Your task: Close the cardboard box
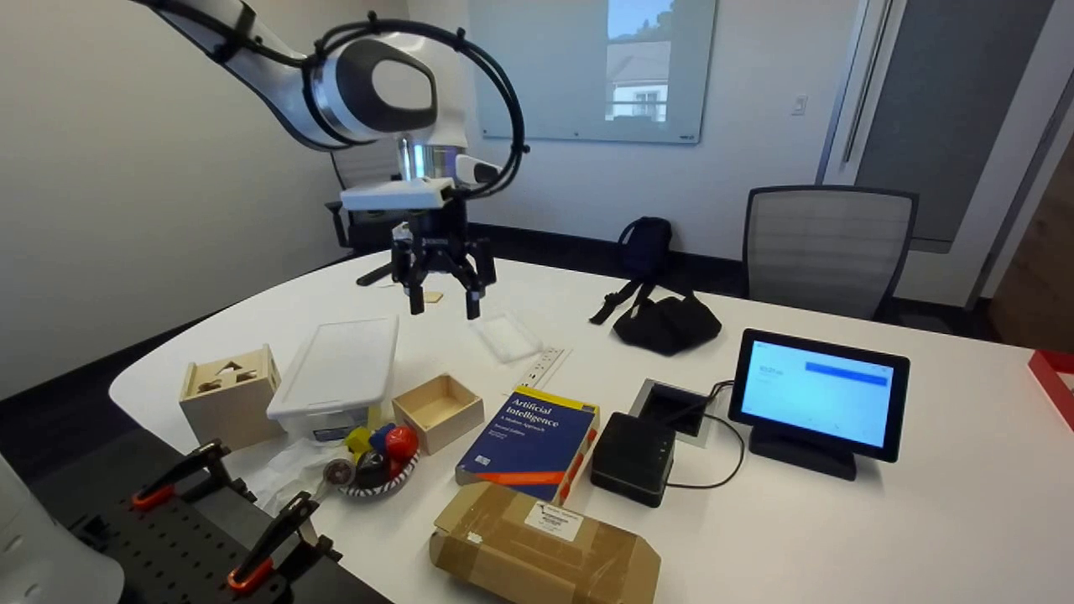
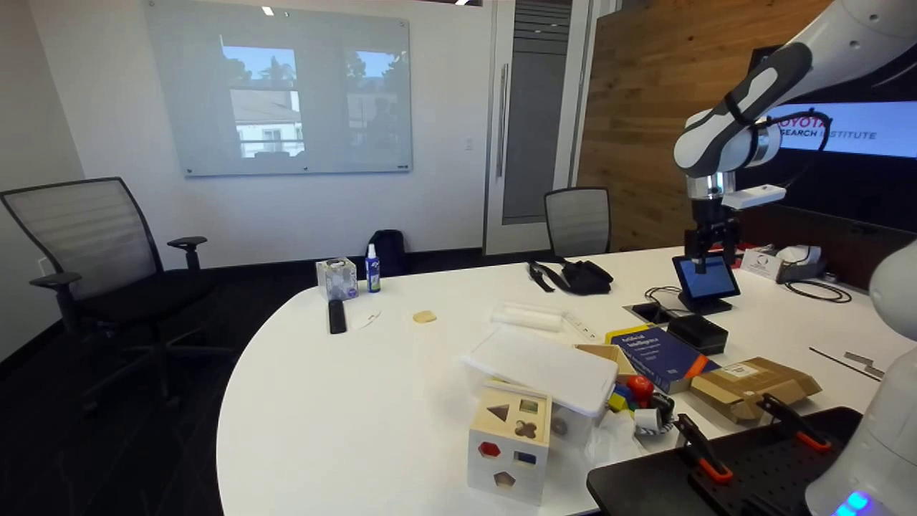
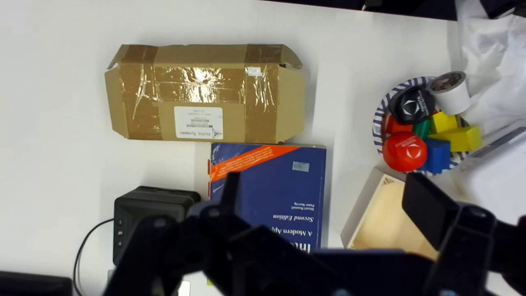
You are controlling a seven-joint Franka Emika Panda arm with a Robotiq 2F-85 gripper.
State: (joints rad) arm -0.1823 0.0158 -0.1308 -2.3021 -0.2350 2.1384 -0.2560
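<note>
The brown cardboard box [image 1: 545, 545] lies on the table near the robot's base, beside a blue book. It also shows in an exterior view [image 2: 752, 387] and in the wrist view [image 3: 230, 119]. Its top carries shiny brown tape and a white label. In the wrist view, the edge panel farthest from the book slants, with small gaps at both its corners. How far the lid stands open I cannot tell. My gripper [image 1: 445, 304] is open and empty, high above the table and away from the box. It also shows in an exterior view [image 2: 713, 259] and the wrist view [image 3: 323, 183].
The blue book [image 3: 267, 181] touches or nearly touches the box. A black device [image 1: 633, 457] and a tablet [image 1: 818, 394] stand beyond it. A wooden crate [image 1: 438, 411], a bowl of toys [image 1: 382, 482], a lidded plastic bin [image 1: 340, 365] and clamps [image 1: 277, 545] are nearby.
</note>
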